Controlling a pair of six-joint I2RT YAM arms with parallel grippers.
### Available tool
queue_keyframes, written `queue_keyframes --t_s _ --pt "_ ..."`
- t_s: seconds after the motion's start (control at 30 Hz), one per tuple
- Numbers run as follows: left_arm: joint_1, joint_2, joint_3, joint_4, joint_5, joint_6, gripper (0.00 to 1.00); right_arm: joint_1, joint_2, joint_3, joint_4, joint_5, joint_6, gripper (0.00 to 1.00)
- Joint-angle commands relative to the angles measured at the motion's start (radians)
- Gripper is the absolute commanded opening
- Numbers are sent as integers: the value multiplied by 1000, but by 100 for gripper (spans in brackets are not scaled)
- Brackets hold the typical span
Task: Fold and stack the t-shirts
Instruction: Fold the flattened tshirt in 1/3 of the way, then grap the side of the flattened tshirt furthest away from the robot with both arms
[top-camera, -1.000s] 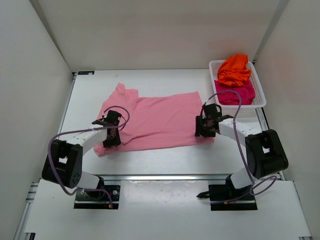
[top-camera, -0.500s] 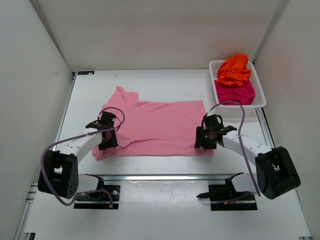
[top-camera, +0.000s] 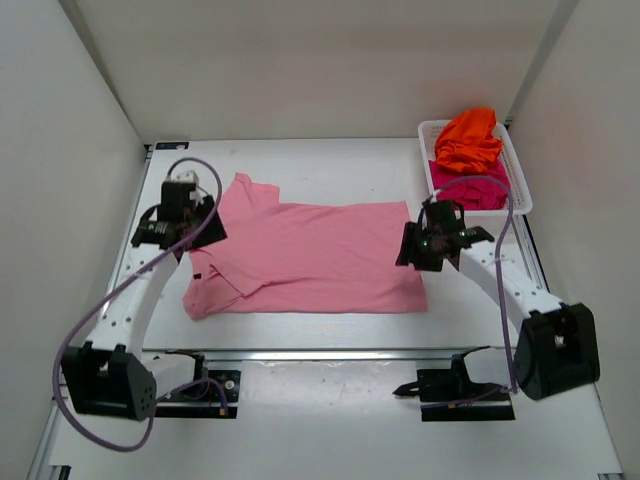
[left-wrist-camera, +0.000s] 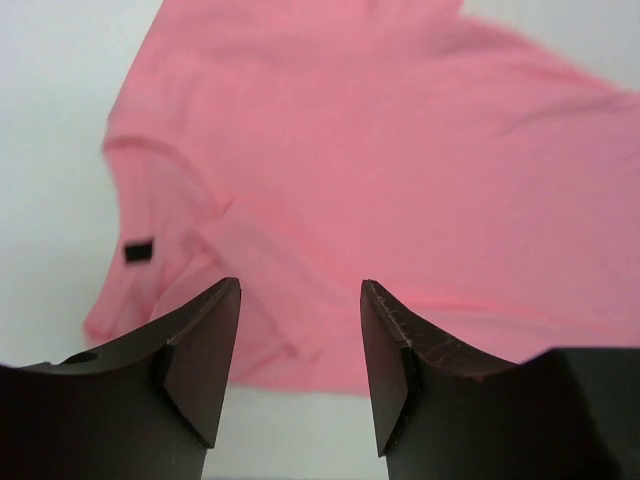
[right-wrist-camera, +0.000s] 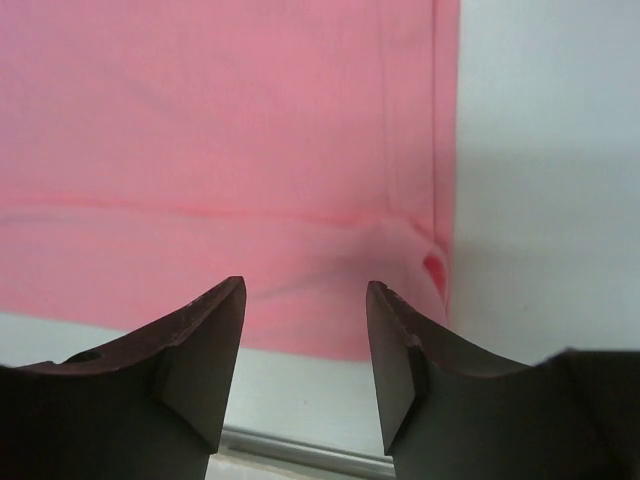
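The pink shirt lies spread flat on the table, collar to the left and hem to the right, with its near edge closer to the arms than a second ago. Both grippers were then low on that near edge, one at each end. They have since let go.

The left gripper has lifted and swung out to the far left, above the sleeve and collar. Its jaws stand apart and have been widening, with nothing between them. The right gripper has moved only a little and hangs over the hem, jaws apart and empty.

It looks as if the straightening pull is done and the shirt is laid out for its first fold. A rumpled flap at the near-left sleeve may need tucking in first.

The orange shirt and the magenta shirt are in the basket at far right, unfolded, so most of the task remains.
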Motion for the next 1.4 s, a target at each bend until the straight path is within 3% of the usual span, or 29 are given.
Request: queue_keyframes --t_s 0.0,0.17,0.47,0.57,0.73,0.97,1.2,1.27,1.33,1.37 --pt "-19 143 131 54 43 4 63 -27 122 147 43 21 -18 50" --pt "1 436 402 97 40 -14 65 -39 365 358 50 71 -24 53" --pt "49 981 931 2 37 17 71 -70 745 787 -62 145 -109 55" --pt "49 1191 1215 -94 35 23 72 -72 795 896 -107 159 -139 56" --pt "61 1437 1580 -220 12 23 73 -85 815 944 -127 151 -146 56" --pt "58 1419 1434 -173 5 44 71 -91 823 972 -127 151 -147 56" --pt "21 1491 1495 -210 -71 90 70 -73 853 983 -148 165 -147 57" --pt "15 1500 1501 -217 -71 101 56 -76 842 981 -148 167 -147 57" --pt "10 1501 1495 -219 -65 105 26 -79 849 975 -147 174 -135 56" --pt "7 1497 1490 -216 -68 107 20 -78 850 970 -139 170 -138 56"
